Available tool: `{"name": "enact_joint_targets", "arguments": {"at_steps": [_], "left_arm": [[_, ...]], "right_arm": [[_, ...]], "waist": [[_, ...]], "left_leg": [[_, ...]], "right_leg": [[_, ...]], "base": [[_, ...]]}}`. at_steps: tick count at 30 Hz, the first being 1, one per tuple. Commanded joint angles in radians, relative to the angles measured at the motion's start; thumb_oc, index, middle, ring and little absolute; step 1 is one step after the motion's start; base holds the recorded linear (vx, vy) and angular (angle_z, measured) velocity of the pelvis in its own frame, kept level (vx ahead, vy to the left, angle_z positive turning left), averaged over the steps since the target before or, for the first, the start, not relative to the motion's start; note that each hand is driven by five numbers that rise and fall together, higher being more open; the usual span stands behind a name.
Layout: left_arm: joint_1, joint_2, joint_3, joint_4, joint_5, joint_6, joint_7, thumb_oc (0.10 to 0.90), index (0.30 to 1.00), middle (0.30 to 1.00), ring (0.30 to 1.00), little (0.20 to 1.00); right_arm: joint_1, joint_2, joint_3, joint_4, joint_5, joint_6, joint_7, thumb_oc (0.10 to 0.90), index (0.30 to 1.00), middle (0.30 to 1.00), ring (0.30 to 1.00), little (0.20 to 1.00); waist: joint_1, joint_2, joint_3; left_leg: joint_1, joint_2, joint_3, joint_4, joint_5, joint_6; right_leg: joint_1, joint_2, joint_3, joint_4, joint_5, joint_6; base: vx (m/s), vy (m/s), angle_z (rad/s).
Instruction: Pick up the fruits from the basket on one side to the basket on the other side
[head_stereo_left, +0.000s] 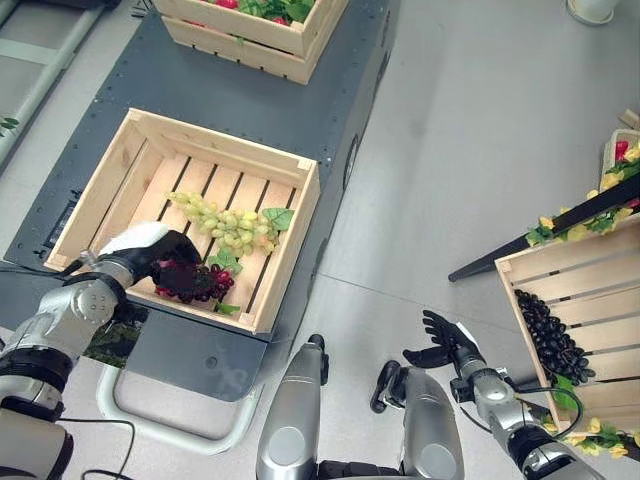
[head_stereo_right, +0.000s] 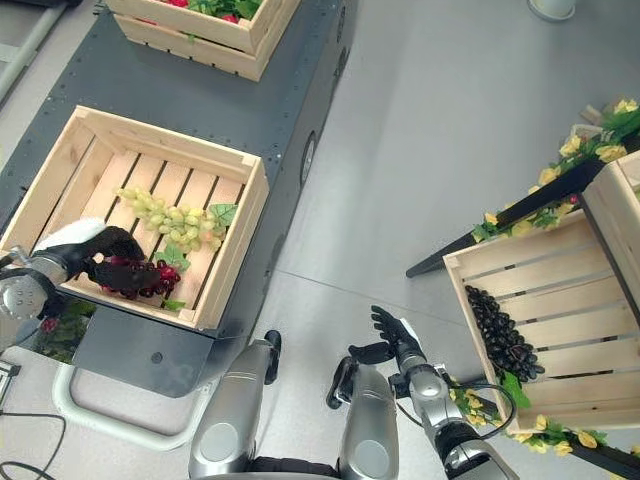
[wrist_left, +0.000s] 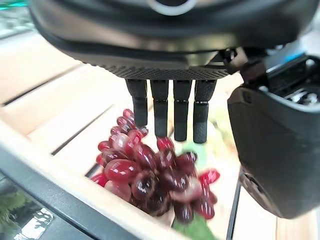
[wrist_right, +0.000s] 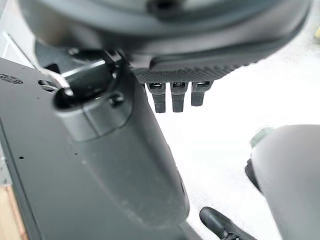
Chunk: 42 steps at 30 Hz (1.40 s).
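A bunch of dark red grapes (head_stereo_left: 195, 282) lies at the near edge of the slatted wooden crate (head_stereo_left: 290, 165) on my left. A bunch of green grapes (head_stereo_left: 225, 225) lies beside it, further in. My left hand (head_stereo_left: 160, 255) reaches into this crate. Its fingers (wrist_left: 160, 110) are straight and extend over the red grapes (wrist_left: 150, 175), with the thumb off to one side. My right hand (head_stereo_left: 445, 345) hangs open over the floor, holding nothing. On my right, a second wooden crate (head_stereo_left: 520, 265) holds a bunch of black grapes (head_stereo_left: 555, 340).
The left crate sits on a dark grey platform (head_stereo_left: 330, 110). Another crate (head_stereo_left: 250, 40) with red fruit and leaves stands further back on it. Yellow flower garlands (head_stereo_left: 590, 215) trim the stand around the right crate. Grey floor lies between the two sides.
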Motion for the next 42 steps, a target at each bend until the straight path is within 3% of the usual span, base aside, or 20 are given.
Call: {"name": "enact_joint_targets", "arguments": {"at_steps": [1,5,16,32,42], "left_arm": [[-0.109,0.121,0.026,-0.039,0.045,-0.024,0.023,0.800,0.900,0.900,0.900,0.900],[-0.181,0.145,-0.080,-0.078,0.060,0.009,-0.019,0.800,0.900,0.900,0.900,0.900],[-0.256,0.182,-0.189,-0.100,0.190,0.080,-0.092,0.800,0.900,0.900,0.900,0.900],[-0.328,0.143,-0.300,-0.077,0.310,0.361,-0.407,0.800,0.900,0.900,0.900,0.900],[-0.308,0.060,-0.311,0.045,0.334,0.336,-0.314,0.800,0.900,0.900,0.900,0.900]], "right_arm": [[-0.017,-0.097,-0.032,0.000,-0.001,-0.057,-0.010,0.800,0.900,0.900,0.900,0.900],[-0.033,-0.116,-0.028,0.032,0.004,-0.064,0.010,0.800,0.900,0.900,0.900,0.900],[-0.043,-0.132,-0.025,0.041,0.027,-0.090,0.034,0.800,0.900,0.900,0.900,0.900],[-0.064,-0.126,-0.031,0.075,0.052,-0.101,0.046,0.800,0.900,0.900,0.900,0.900],[-0.078,-0.104,-0.018,0.080,0.066,-0.111,0.037,0.800,0.900,0.900,0.900,0.900]], "waist": [[-0.019,0.062,-0.014],[-0.025,0.058,-0.014],[-0.029,0.048,-0.014],[-0.032,0.030,-0.014],[-0.037,0.000,-0.014]], "left_leg": [[0.102,-0.062,0.049,-0.077,-0.073,0.071],[0.066,-0.056,0.060,-0.061,-0.070,0.066],[0.022,-0.048,0.058,-0.074,-0.048,0.056],[-0.026,-0.042,0.045,-0.086,-0.030,0.048],[-0.078,-0.030,0.040,-0.078,-0.025,0.048]], "right_leg": [[0.039,0.012,-0.023,0.003,0.087,-0.012],[0.003,0.014,-0.022,0.012,0.087,-0.016],[-0.046,0.019,-0.023,0.006,0.100,-0.017],[-0.092,0.025,-0.027,0.003,0.115,-0.013],[-0.141,0.037,-0.030,0.013,0.131,-0.012]], "base": [[-0.03,0.035,-0.03],[0.00,0.006,-0.01],[-0.01,-0.012,-0.02],[0.00,-0.005,0.01],[0.00,-0.004,0.02]]}}
